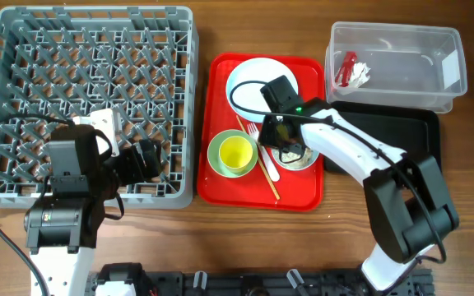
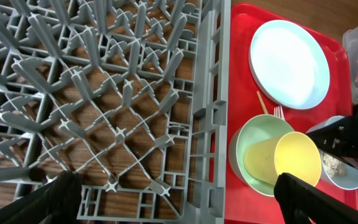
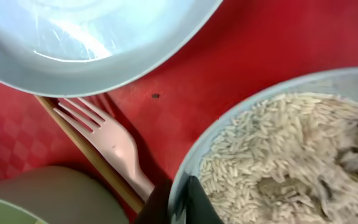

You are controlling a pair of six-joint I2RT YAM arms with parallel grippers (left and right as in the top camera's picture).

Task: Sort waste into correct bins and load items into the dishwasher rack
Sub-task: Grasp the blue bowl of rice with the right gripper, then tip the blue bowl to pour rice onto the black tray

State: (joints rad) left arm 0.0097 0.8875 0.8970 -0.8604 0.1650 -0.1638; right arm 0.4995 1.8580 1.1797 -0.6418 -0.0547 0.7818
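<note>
Although red wrapper (image 1: 348, 67) lies in tub (image 1: 410, 76) at 2 o'clock, rack (image 1: 89, 13) holds nothing; right gripper (image 1: 285, 145) clamps rice bowl (image 3: 253, 99) rim, left gripper (image 2: 179, 202) spread wide.

Matt grey plastic dishwasher rack (image 2: 207, 124); glossy, smooth plate (image 2: 288, 62) and bowl (image 3: 194, 152); shiny, faintly textured red tray (image 3: 260, 50); smooth plastic fork (image 3: 114, 146); bare wooden chopsticks (image 3: 87, 154); wood-grain surface (image 1: 245, 247).

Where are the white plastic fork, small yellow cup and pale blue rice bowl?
white plastic fork (image 3: 118, 151), right wrist view, neck below the tines.
small yellow cup (image 2: 297, 160), left wrist view, inner wall.
pale blue rice bowl (image 3: 248, 104), right wrist view, rim.
</note>
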